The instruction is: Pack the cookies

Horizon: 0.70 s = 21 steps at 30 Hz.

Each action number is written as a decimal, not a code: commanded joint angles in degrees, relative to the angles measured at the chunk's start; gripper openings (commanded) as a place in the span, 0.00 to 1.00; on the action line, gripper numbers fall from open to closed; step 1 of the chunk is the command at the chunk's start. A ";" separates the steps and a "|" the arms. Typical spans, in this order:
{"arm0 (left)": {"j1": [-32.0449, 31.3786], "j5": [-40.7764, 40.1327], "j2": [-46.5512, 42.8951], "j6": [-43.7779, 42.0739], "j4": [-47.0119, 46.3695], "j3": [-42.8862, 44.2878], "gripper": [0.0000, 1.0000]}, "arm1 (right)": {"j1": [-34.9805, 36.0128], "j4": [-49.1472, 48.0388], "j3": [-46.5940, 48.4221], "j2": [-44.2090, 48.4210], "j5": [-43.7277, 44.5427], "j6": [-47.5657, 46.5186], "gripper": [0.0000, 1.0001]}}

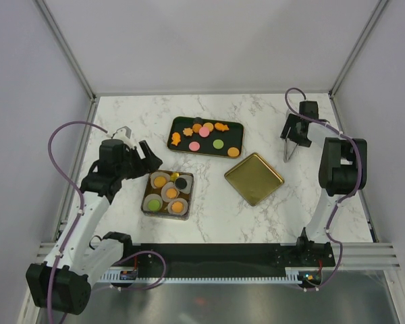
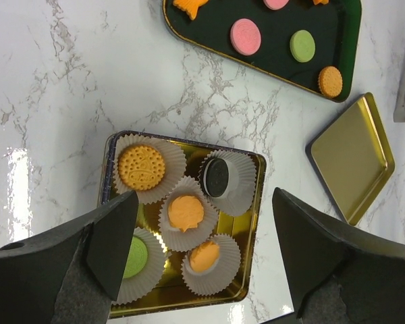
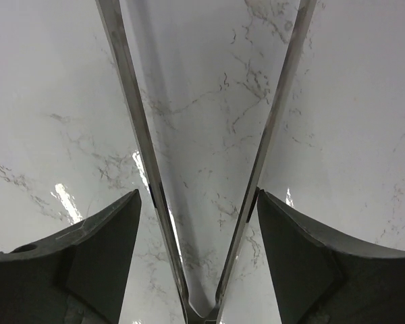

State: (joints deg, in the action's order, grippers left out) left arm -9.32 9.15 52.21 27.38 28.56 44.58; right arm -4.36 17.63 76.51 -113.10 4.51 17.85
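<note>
Metal tongs (image 3: 150, 169) in a V between two dark fingers (image 3: 88, 263), above the white marble table (image 3: 40, 101).

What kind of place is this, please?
Probably a robot lab test cell: plain white walls enclose a marble-patterned table, the left arm and right arm bolted at its edge.

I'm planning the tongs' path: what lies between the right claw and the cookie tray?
Only bare marble, seen in the top view, between the right claw open around the tongs and the tray. The lid lies just off that line.
</note>
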 commanded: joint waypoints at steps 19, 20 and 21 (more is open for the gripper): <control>-8.21 3.09 -2.12 -2.33 -3.60 3.57 0.91 | 8.92 2.41 -16.10 33.01 -1.27 5.09 0.94; -11.21 -2.15 -1.06 -2.24 -2.99 4.98 0.91 | 12.15 2.15 -17.70 35.12 -1.26 6.05 0.94; -14.46 -5.25 0.17 -1.89 -2.72 7.86 0.91 | 13.84 1.89 -19.28 39.32 -0.83 6.41 0.94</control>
State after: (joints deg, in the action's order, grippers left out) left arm -16.47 10.48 50.11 26.89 26.94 45.76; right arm 4.34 20.36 61.39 -80.60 4.45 21.96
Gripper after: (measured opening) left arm 0.912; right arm 0.942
